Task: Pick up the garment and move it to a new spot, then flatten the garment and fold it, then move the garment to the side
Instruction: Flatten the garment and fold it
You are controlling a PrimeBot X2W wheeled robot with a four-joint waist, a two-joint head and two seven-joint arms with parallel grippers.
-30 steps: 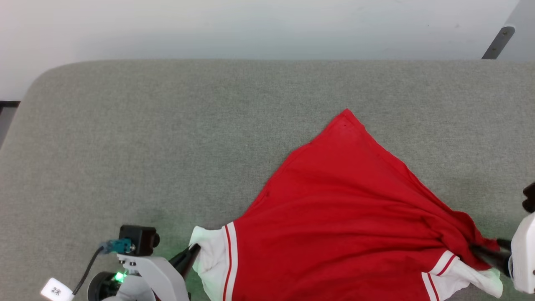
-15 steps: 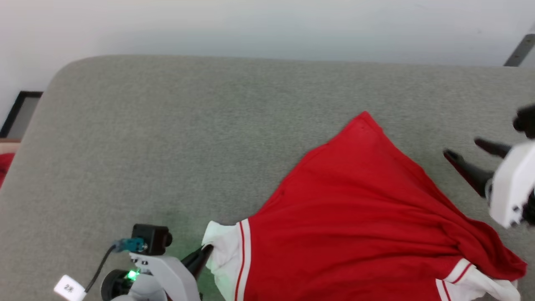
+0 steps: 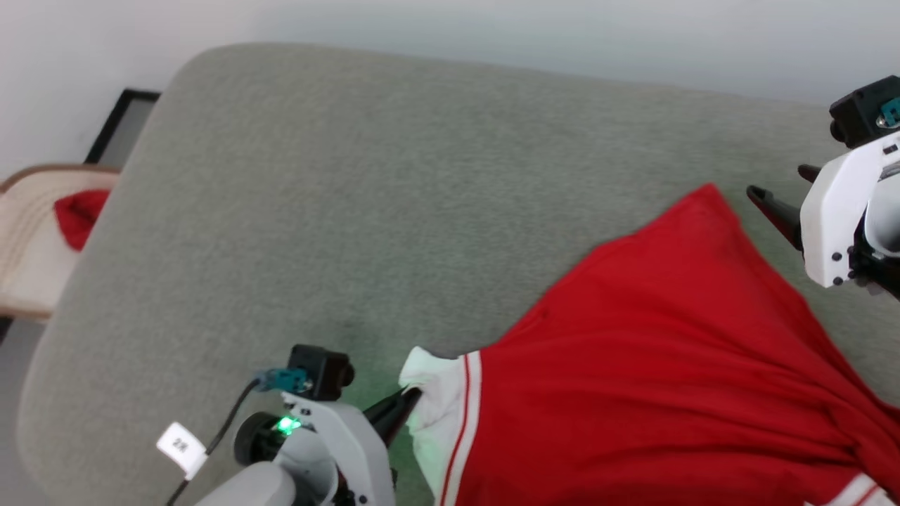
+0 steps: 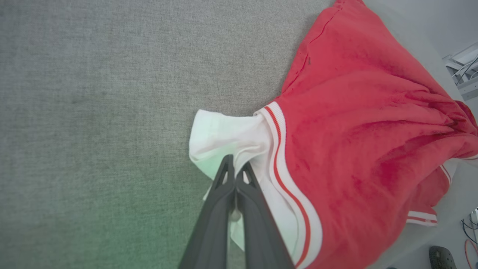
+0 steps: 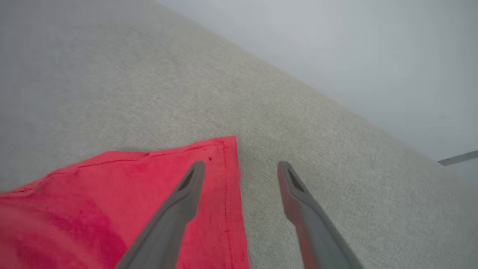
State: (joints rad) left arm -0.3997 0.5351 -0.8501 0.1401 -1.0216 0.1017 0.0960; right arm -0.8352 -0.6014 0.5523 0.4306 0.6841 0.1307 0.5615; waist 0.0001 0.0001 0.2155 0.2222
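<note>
Grey woven upholstery covers the broad padded surface (image 3: 337, 183) that carries the whole job. The garment (image 3: 668, 365) lies on its near right part, red body up, spread into a rough triangle whose far corner (image 5: 228, 145) points away from the robot. Long creases run through the red cloth toward the near right side, so it is opened out but not flat.

The right gripper (image 3: 775, 179) hangs over that far corner with its jaws wide apart and nothing between them. In the right wrist view one finger is above the red cloth and the other above bare upholstery, straddling the edge. I cannot tell whether either one touches. The left gripper (image 4: 236, 161) is closed tight on the white sleeve (image 4: 224, 130) at the garment's near left end, and the cloth puckers around its tips.

By my reading, the garment sits at its work spot, so the pick-up and move look done, and the flattening is under way. One end is pinned and the other arm is placed to take the far corner. No fold shows yet, and neither that step nor the shift to the side has begun.

Off the surface's left edge, a small plain red cloth (image 3: 81, 211) lies in a pale beige basket (image 3: 28, 239), apart from this work.
</note>
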